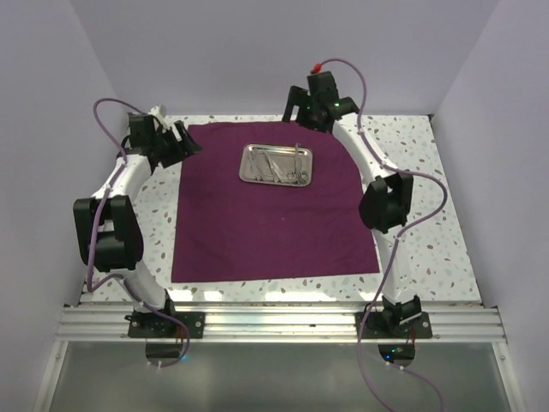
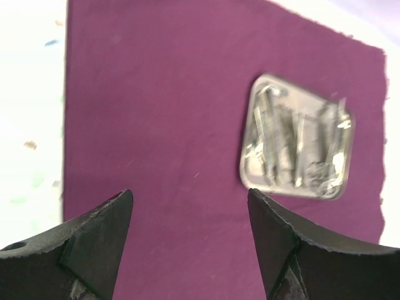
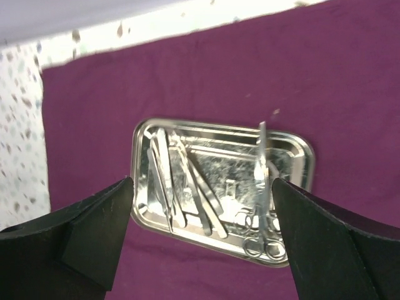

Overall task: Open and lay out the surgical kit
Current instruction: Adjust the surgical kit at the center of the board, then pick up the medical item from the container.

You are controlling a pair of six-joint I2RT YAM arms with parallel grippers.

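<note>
The dark purple cloth (image 1: 274,232) lies spread flat on the table. The steel tray (image 1: 244,163) sits on its far middle and holds slim silver instruments (image 1: 283,165). My left gripper (image 1: 184,142) is open and empty above the cloth's far left corner. In the left wrist view my left gripper (image 2: 189,194) hangs over bare cloth (image 2: 156,94), with the tray (image 2: 247,150) to its right. My right gripper (image 1: 300,107) is open and empty above the far edge. In the right wrist view my right gripper (image 3: 201,182) frames the tray (image 3: 219,129), ring-handled scissors (image 3: 262,240) and tweezers (image 3: 209,200).
The speckled white tabletop (image 1: 420,215) surrounds the cloth. Lilac walls (image 1: 257,51) close the back and both sides. An aluminium rail (image 1: 274,324) with the arm bases runs along the near edge.
</note>
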